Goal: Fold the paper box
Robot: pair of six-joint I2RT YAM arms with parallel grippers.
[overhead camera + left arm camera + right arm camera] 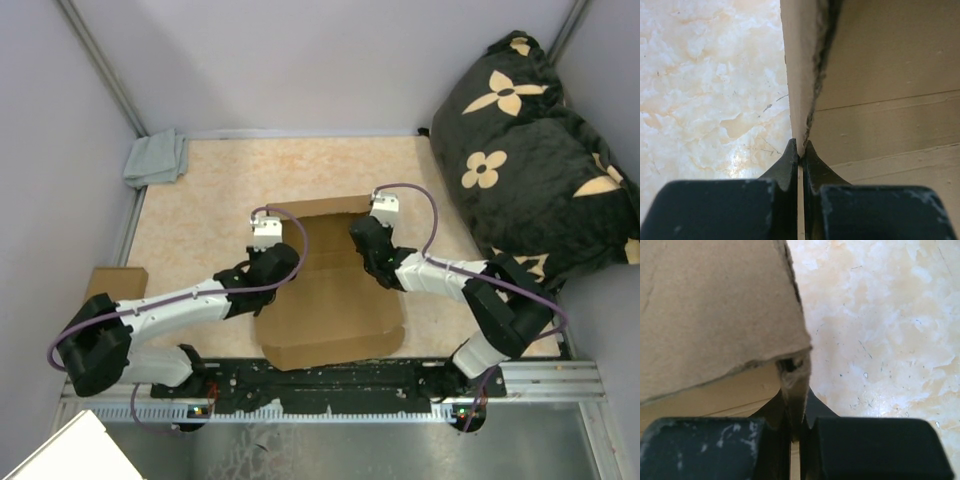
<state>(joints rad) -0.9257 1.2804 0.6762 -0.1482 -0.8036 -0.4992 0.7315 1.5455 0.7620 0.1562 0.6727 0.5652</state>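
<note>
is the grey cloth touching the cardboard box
No, the grey cloth lies in the far left corner of the table, well apart from the paper box.

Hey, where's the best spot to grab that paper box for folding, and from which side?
By its raised side flaps, pinched edge-on from the near side: each is a thin standing wall of the paper box, as the left tool and right tool grip now.

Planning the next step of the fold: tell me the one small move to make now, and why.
Probably turn both pinched side flaps inward together along their creases. The left tool is shut on the left flap of the paper box, the right tool is shut on its right flap, and the near panel lies flat on the table, so both grips seem set.
</note>
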